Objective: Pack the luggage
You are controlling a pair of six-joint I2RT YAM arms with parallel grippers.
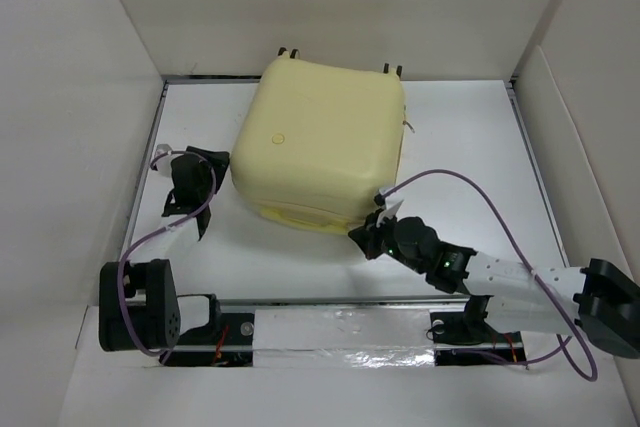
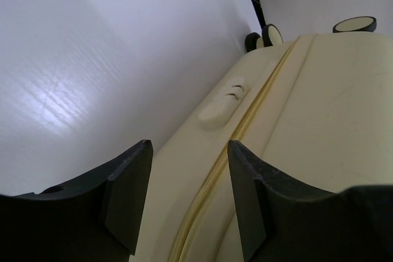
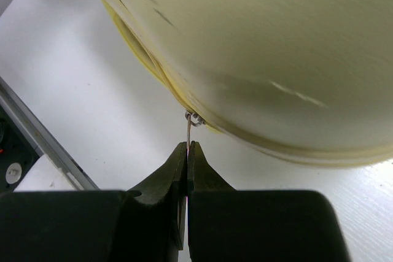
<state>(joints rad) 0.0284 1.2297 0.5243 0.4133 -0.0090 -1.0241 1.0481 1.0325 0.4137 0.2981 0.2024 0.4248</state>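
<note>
The pale yellow hard-shell suitcase (image 1: 320,137) lay closed and flat on the white table (image 1: 470,147), toward 12 o'clock of the work area. Its small yellow-and-black wheels (image 2: 270,34) pointed at the back wall. It was turned slightly, so that one rounded corner faced the arms.

The left gripper (image 1: 200,169) stood at 9 o'clock of the case, just beside its side wall. Its black fingers (image 2: 126,194) were parted about halfway and had hold of nothing. The left wrist camera looked between them along the case's zipper seam (image 2: 245,121) toward the wheels.

The right gripper (image 3: 187,146) sat at 5 o'clock of the case, at its near corner. Its two fingers were pressed together on the thin metal zipper pull (image 3: 188,132). The pull ran straight up from the fingertips to the slider (image 3: 195,119) on the seam under the bulging shell. A purple cable (image 1: 480,192) looped over the right arm, which reached in from 4 o'clock.
</note>
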